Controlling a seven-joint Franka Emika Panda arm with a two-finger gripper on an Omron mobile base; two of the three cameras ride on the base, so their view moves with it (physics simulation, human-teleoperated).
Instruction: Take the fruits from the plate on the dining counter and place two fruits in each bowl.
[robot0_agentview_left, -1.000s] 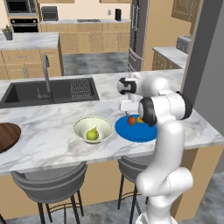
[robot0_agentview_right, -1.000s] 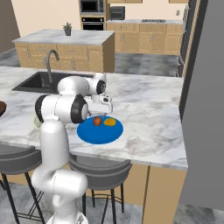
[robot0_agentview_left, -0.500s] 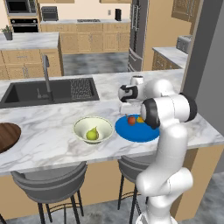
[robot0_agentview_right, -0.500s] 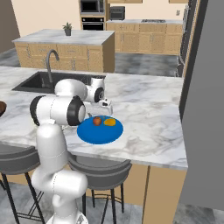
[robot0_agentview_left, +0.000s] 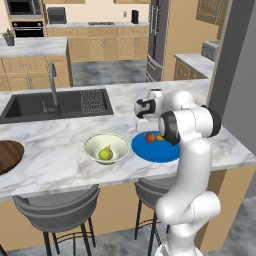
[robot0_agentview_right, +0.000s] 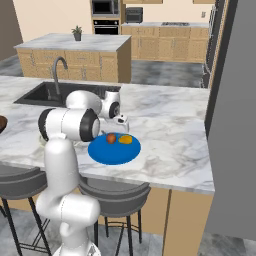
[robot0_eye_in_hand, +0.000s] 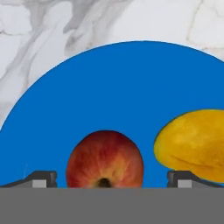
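A: The fruits are pictured in two places: a red apple (robot0_eye_in_hand: 105, 159) and an orange-yellow oval fruit (robot0_eye_in_hand: 192, 142) are seen side by side on the flat, glossy blue plate (robot0_eye_in_hand: 109, 87), while a yellow-green pear (robot0_agentview_left: 105, 153) is held inside the round cream-white bowl (robot0_agentview_left: 106, 148).

B: And the surface beneath them?

A: The dining counter (robot0_agentview_left: 60, 150), a white marble slab threaded with grey veins, is shown carrying bowl and plate, the two set just beside each other. A dark brown wooden bowl (robot0_agentview_left: 7, 156) is glimpsed at the slab's far left edge.

B: The claw?

A: The gripper (robot0_eye_in_hand: 109, 180) is seen above the plate with its jaws spread wide and nothing gripped. In the hand view the apple is framed between the two dark fingertips (robot0_eye_in_hand: 41, 179), its stem dimple turned toward the lens; the oval fruit is partly covered by the other tip.

B: Any texture on the apple?

A: A smooth skin, red streaked with yellow.
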